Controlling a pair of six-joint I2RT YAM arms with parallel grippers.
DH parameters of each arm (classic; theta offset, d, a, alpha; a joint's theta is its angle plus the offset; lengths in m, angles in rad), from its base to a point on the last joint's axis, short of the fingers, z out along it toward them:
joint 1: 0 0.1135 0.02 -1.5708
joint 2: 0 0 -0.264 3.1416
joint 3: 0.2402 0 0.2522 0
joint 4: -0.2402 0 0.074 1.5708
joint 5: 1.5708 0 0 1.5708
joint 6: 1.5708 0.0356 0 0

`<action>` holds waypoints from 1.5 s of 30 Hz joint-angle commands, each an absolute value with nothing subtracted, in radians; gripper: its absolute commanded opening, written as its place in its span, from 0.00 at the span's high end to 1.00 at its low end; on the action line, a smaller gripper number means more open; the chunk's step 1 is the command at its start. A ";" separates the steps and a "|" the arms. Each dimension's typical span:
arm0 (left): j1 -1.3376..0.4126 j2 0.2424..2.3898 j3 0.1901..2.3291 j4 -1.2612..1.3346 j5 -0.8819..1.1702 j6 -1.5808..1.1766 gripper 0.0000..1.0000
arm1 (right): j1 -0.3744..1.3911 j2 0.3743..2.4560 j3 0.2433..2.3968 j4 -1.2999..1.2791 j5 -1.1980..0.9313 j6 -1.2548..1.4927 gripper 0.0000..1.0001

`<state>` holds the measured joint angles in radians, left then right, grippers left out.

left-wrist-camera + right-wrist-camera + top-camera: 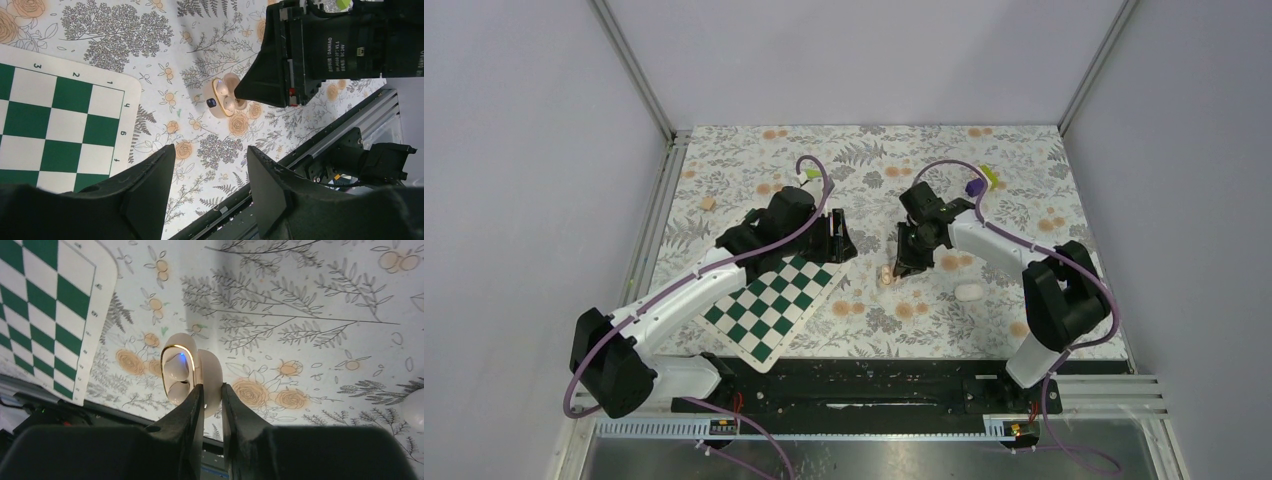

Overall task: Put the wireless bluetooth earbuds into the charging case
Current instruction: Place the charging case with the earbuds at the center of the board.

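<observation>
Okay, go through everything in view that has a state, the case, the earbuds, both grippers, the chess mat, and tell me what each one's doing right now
charging case: open, lid swung back
earbuds: both seated inside the case
indicator light: lit blue
right gripper: fingers shut on the case's lid
left gripper: open, holding nothing
chess mat: lying flat

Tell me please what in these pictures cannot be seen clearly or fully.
- Top view: the charging case is too small to show its inside.
- Right wrist view: the right gripper hides the case's lower edge.
- Right wrist view: a white round object is cut off by the right edge.
</observation>
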<state>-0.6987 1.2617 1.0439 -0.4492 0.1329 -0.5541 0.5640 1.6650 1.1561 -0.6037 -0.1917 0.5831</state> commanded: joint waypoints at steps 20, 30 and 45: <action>-0.695 1.261 1.019 -0.373 0.167 -0.567 0.45 | 0.571 1.758 1.144 -0.728 0.134 0.645 1.00; -0.694 1.270 1.018 -0.369 0.175 -0.566 0.45 | 0.572 1.726 1.178 -0.825 0.161 0.636 0.90; -0.694 1.275 1.007 -0.364 0.182 -0.564 0.45 | 0.572 1.671 1.173 -0.825 0.133 0.633 0.57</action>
<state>-0.6987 1.2785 1.0203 -0.4133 0.1619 -0.5594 0.5652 1.7267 1.1477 -0.8013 0.1139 0.6289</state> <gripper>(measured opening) 0.547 0.419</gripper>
